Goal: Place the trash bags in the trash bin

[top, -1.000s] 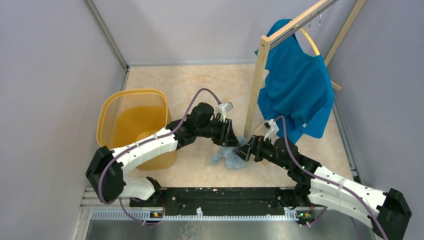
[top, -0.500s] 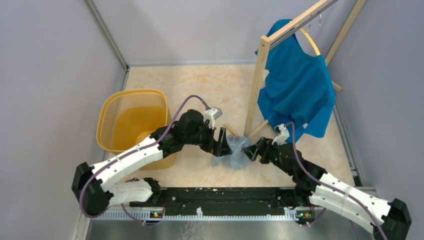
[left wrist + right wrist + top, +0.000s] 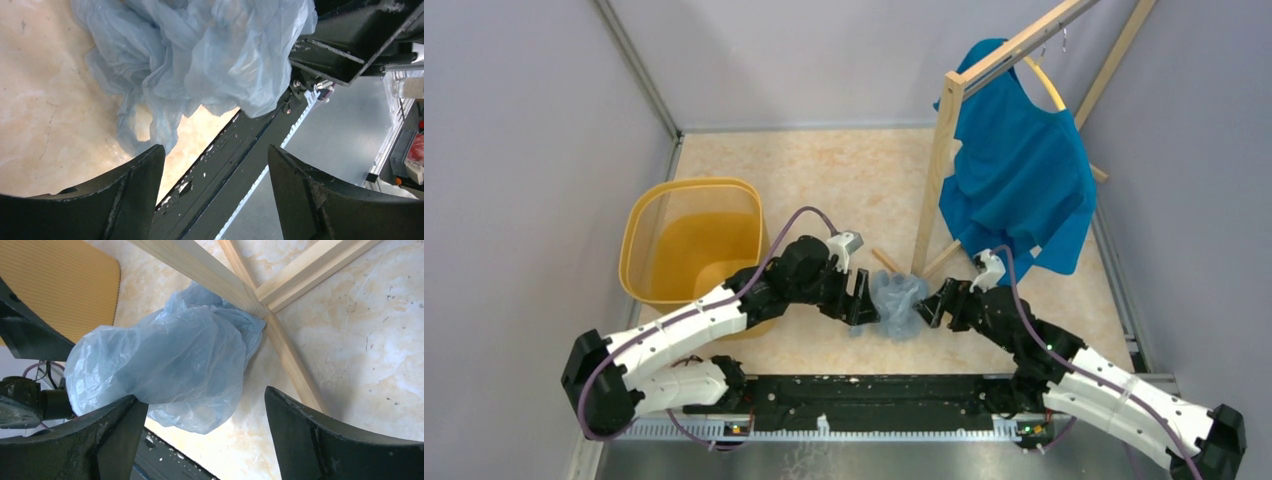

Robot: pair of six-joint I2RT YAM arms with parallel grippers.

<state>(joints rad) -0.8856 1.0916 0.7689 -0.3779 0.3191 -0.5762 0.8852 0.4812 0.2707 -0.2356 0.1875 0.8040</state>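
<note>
- The left gripper (image 3: pixel 861 298) has its jaws wide apart. In the left wrist view nothing sits between its fingers (image 3: pixel 135 192).
- The trash bag (image 3: pixel 200 60) is bunched up just ahead of those fingertips. A loose fold hangs close to one tip, but I cannot tell whether it touches.
- The right gripper (image 3: pixel 929 303) also has its jaws spread wide and clamps nothing.
- In the right wrist view the lower edge of the bag (image 3: pixel 170 365) bulges into the mouth of the gap and seems to brush the inner side of one finger (image 3: pixel 117 432).
- From above, the bag (image 3: pixel 897 303) is a crumpled pale blue heap on the marbled floor (image 3: pixel 844 170), between the two grippers, which face each other.
- The bag leans against the crossing feet of the wooden rack (image 3: pixel 260 310), which carries a blue shirt (image 3: pixel 1019 170).
- The trash bin (image 3: pixel 639 215) stands upright to the left, well apart from the bag, behind the left arm.
</note>
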